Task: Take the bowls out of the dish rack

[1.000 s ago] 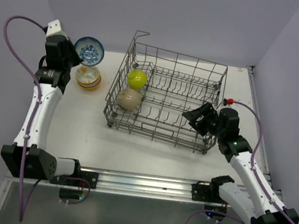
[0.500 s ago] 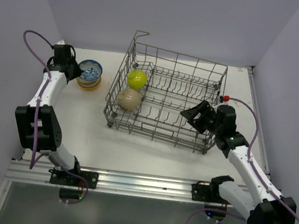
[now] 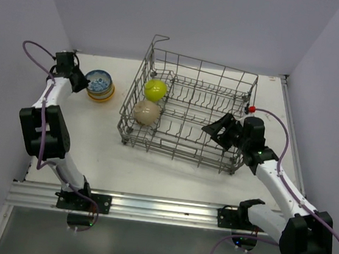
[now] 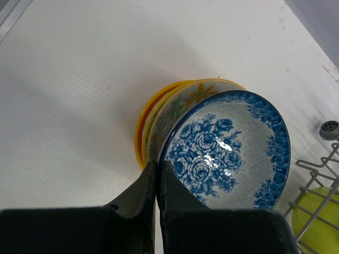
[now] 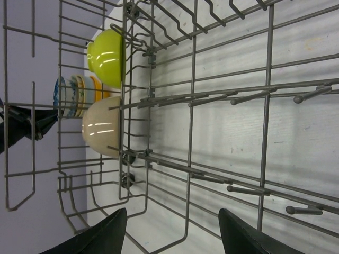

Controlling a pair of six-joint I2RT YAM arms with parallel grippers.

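left pincer clamped on blue bowl rim, tilted on stack on desk | right pincer apart, in rack right end | lime bowl, beige bowl on edge at rack's left end, ahead of right pincer, well apart | left arm nearer, but outside rack
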